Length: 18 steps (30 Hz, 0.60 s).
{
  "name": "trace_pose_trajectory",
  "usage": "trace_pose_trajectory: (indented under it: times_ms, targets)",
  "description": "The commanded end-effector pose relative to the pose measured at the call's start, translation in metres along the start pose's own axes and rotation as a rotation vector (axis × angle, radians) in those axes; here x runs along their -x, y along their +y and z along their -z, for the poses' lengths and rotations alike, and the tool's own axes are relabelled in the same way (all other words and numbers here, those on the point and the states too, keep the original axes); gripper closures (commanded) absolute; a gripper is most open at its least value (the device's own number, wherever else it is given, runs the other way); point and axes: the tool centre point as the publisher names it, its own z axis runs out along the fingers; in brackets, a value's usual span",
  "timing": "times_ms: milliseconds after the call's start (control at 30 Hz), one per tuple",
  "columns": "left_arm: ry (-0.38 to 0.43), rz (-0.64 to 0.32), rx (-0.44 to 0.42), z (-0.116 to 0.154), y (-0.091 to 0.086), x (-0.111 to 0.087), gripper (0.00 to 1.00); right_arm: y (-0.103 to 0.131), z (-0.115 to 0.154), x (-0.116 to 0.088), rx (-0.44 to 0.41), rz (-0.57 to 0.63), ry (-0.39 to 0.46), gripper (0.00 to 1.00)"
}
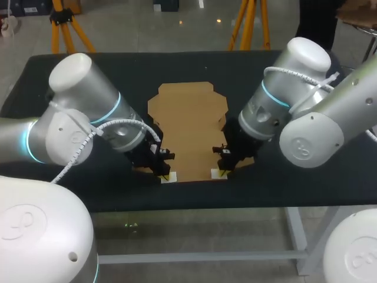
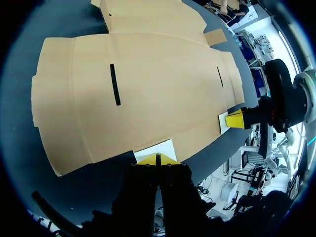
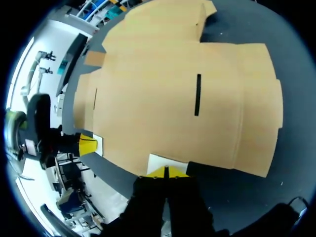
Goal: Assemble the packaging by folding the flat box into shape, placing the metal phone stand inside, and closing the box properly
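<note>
Head view: with left gripper [image 1: 166, 175] and right gripper [image 1: 220, 173] both pinched closed, the flat box [image 1: 188, 121] is best lifted evenly.

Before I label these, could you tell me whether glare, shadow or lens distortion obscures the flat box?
Head view: even light, no glare on the flat box, though the left arm and right arm overlap its near corners. Left wrist view: the box's straight edges bow, evenly lit. Right wrist view: same bowing, no glare.
</note>
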Motion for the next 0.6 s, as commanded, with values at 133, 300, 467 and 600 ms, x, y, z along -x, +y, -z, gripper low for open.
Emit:
trace_pose_trajectory:
  times_ms: [133, 300, 467, 600]
  targets:
    - [-0.018, -0.003, -0.038, -0.011, 0.008, -0.002, 1.00, -0.002, -0.014, 0.003, 0.003, -0.015, -0.005, 1.00]
    - [-0.020, -0.008, -0.067, -0.001, 0.008, -0.005, 1.00, -0.003, -0.001, 0.004, 0.036, -0.022, 0.008, 1.00]
    - [0.030, -0.015, -0.071, 0.012, 0.004, -0.007, 1.00, 0.002, 0.019, 0.010, 0.060, -0.020, 0.073, 1.00]
    - [0.075, -0.026, -0.061, 0.027, -0.005, -0.007, 1.00, 0.011, 0.038, 0.019, 0.076, -0.020, 0.113, 1.00]
